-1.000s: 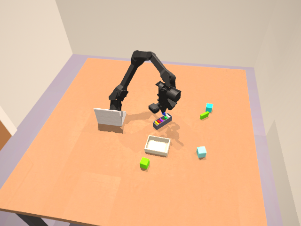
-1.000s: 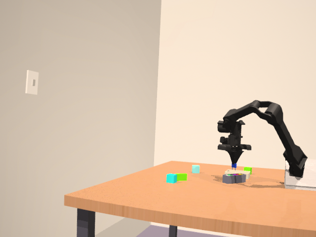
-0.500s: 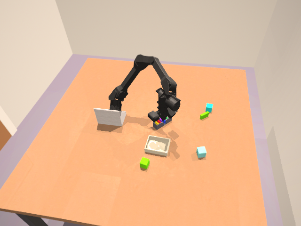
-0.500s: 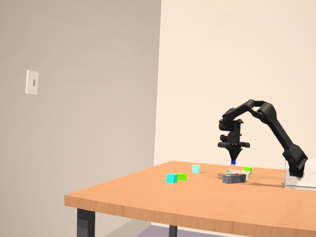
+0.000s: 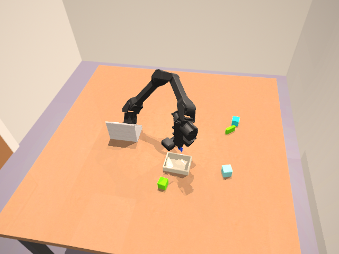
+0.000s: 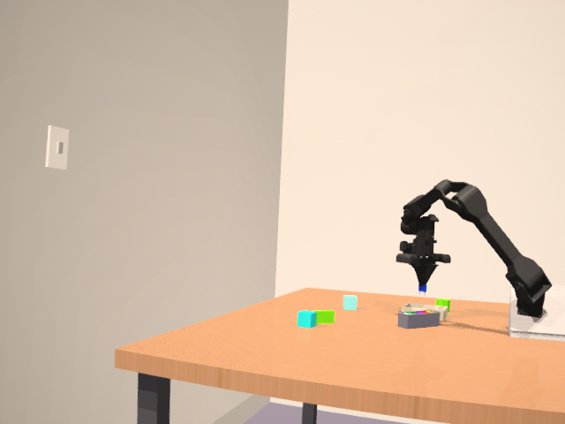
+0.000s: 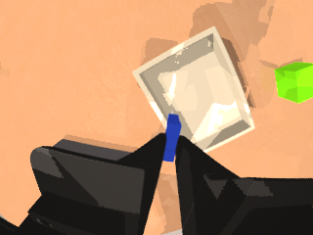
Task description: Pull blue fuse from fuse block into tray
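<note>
Arm in the top view rises from a grey base plate and bends down toward the middle of the orange table. Its gripper hangs just at the 12 o'clock edge of the tray, and a small tip of the blue fuse shows under the fingers. Around the tray I see a green cube at 7 o'clock, a pale cyan cube at 3 o'clock, and further off at 2 o'clock a cyan cube touching a green bar. The fuse block is hidden behind the arm here.

From the exterior view, the gripper points straight down and is well above the table. The blue fuse is clamped at the very tip of the fingers, upright, with its light lower end free in the air. Below it stands the grey fuse block with coloured fuses on top, and the tray is right behind the block. The fuse touches neither.

In the wrist view, the two dark fingers are pressed onto the blue fuse. The tray lies underneath at 12 o'clock from the fingertips, tilted like a diamond, with the green cube at 3 o'clock of it.
</note>
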Tool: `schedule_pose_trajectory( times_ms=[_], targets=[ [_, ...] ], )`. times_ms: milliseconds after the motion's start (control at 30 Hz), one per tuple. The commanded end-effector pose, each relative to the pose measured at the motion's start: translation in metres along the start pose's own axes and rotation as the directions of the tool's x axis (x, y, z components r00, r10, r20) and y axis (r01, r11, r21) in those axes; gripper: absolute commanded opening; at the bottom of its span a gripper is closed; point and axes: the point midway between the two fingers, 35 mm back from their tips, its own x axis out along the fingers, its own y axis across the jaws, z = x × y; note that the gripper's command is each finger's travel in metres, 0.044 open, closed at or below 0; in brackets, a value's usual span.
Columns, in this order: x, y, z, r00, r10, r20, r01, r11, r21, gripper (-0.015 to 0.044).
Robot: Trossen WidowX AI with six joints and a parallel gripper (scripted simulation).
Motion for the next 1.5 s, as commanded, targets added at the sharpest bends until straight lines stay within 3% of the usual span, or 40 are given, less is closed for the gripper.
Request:
schedule_pose_trajectory(
  times_ms=[0,1267,1467],
  targets=[
    [0.003,-0.025,0.013,1.000,-0.001,-0.004,0.001,1.000,-0.004,0.0000],
    [0.044,-0.032,0.016,1.000,0.001,-0.005,-0.001,1.000,-0.005,0.0000],
    [0.041,-0.032,0.018,1.000,-0.002,0.000,0.002,1.000,-0.011,0.0157]
  ],
)
